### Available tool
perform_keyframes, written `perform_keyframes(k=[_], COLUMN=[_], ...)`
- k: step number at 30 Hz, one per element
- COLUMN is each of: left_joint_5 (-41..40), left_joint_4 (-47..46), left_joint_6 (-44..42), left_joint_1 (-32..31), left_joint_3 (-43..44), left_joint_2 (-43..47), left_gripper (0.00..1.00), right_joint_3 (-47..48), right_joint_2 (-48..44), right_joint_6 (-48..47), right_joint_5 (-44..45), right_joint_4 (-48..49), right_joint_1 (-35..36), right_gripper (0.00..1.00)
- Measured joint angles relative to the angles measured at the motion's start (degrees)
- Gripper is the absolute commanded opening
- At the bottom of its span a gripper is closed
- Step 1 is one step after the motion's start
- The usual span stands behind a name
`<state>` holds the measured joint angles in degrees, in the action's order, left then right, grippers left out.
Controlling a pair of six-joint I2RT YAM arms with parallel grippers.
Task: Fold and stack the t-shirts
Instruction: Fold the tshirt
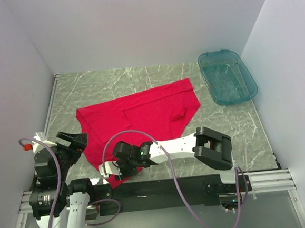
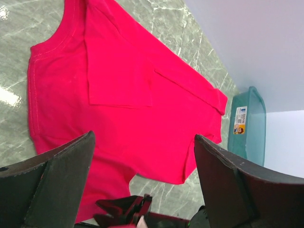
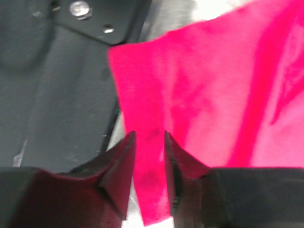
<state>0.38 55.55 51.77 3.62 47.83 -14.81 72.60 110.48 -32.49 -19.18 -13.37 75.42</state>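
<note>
A plain red t-shirt point(image 1: 142, 115) lies spread on the marble table, partly folded, with one flap turned over its middle point(image 2: 118, 85). My left gripper point(image 1: 73, 141) hovers at the shirt's near-left side, its jaws wide open and nothing between them point(image 2: 142, 137). My right gripper point(image 1: 108, 170) reaches across to the shirt's near corner by the table's front edge. Its fingers stand a little apart, with a strip of the red cloth point(image 3: 213, 85) running between them point(image 3: 149, 135). The right gripper's tips also show low in the left wrist view point(image 2: 128, 211).
A teal translucent plastic basin point(image 1: 228, 76) stands at the far right of the table point(image 2: 247, 123). White walls close in the table on three sides. The black base plate point(image 3: 57, 71) of the arms runs along the near edge.
</note>
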Motion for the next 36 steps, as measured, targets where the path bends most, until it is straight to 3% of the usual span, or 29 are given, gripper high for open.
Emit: perform_keyframes(k=[11,26,36], left_joint_5=[1.16,1.29,1.29], left_joint_4=[-0.20,-0.15,0.00], left_joint_6=[-0.09,-0.57,-1.51], left_joint_1=[0.00,0.00,0.00], left_joint_3=[0.00,0.02,0.96], left_joint_2=[0.00,0.00,0.00], left_gripper=[0.91,0.91,0.91], right_joint_3=[0.22,1.27,3.21], right_joint_2=[1.01,2.84,4.31], right_joint_6=[-4.11,-3.76,-2.71], right_joint_5=[0.72,4.72,2.58], right_joint_4=[-3.61,-2.84,-3.78], right_joint_1=[4.59,4.04,3.45], right_gripper=[0.42,0.43,0.27])
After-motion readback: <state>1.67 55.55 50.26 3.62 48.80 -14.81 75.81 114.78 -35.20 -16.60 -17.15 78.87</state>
